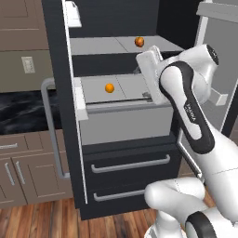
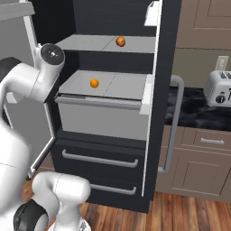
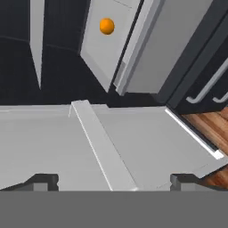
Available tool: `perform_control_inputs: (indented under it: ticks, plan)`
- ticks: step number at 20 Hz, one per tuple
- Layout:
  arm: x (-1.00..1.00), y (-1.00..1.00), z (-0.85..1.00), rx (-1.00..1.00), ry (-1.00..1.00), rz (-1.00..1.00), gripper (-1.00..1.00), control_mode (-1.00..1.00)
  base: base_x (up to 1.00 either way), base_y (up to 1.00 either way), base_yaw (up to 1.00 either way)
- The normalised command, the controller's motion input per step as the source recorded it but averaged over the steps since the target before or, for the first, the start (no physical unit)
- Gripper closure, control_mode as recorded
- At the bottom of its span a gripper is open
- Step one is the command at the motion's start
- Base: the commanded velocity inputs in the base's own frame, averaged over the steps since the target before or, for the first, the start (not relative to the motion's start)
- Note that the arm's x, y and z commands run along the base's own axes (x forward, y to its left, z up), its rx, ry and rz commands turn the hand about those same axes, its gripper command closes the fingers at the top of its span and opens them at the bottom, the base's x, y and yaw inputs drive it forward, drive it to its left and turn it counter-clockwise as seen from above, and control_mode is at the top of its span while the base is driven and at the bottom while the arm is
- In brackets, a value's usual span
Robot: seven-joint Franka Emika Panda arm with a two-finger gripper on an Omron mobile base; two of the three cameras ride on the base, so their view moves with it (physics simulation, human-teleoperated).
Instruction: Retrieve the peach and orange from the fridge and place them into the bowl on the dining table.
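The fridge (image 1: pixel 125 162) stands with both doors swung open. The peach (image 1: pixel 139 42) (image 2: pixel 120 41), mottled red and orange, rests on the upper shelf toward the right. One shelf lower, the plain bright orange (image 1: pixel 109 88) (image 2: pixel 94 83) sits near the middle, and it also appears at the top of the hand view (image 3: pixel 107 26). My gripper (image 3: pixel 115 180) is open with nothing between its fingertips. It is at the right side of the fridge opening, at shelf height, apart from both fruits. A pale grey panel (image 3: pixel 147 147) lies close in front of it. The bowl and the dining table are out of view.
The left fridge door (image 1: pixel 60 93) with its grey bar handle (image 1: pixel 51 125) juts toward me; the right door (image 1: pixel 218 56) is beside my arm. Two drawers (image 2: pixel 99 160) sit below the shelves. A toaster (image 2: pixel 219 88) stands on the wall counter over brown cabinets (image 2: pixel 198 167).
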Motion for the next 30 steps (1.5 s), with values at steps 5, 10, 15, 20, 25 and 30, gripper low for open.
perform_control_inputs:
  ticks: [5, 10, 15, 20, 25, 30]
  plan:
    - [-0.84, -0.57, 0.21, -0.42, -0.24, 0.0, -1.0, -1.0, 0.0, 0.0, 0.0]
    - [-0.74, -0.39, 0.04, -0.44, -0.32, 0.0, -1.0, -1.0, 0.0, 0.0, 0.0]
    - [-0.53, -0.05, 0.0, -0.37, -0.16, 0.0, -1.0, -1.0, 0.0, 0.0, 0.0]
    - [-0.33, 0.0, 0.0, -0.22, -0.02, 0.0, -1.0, -1.0, 0.0, 0.0, 0.0]
    - [-0.34, -0.07, 0.07, -0.12, 0.0, 0.02, -1.0, -1.0, 0.0, 0.0, 0.0]
    - [-0.21, -0.02, 0.04, -0.05, 0.0, 0.08, -1.0, -1.0, 0.0, 0.0, 0.0]
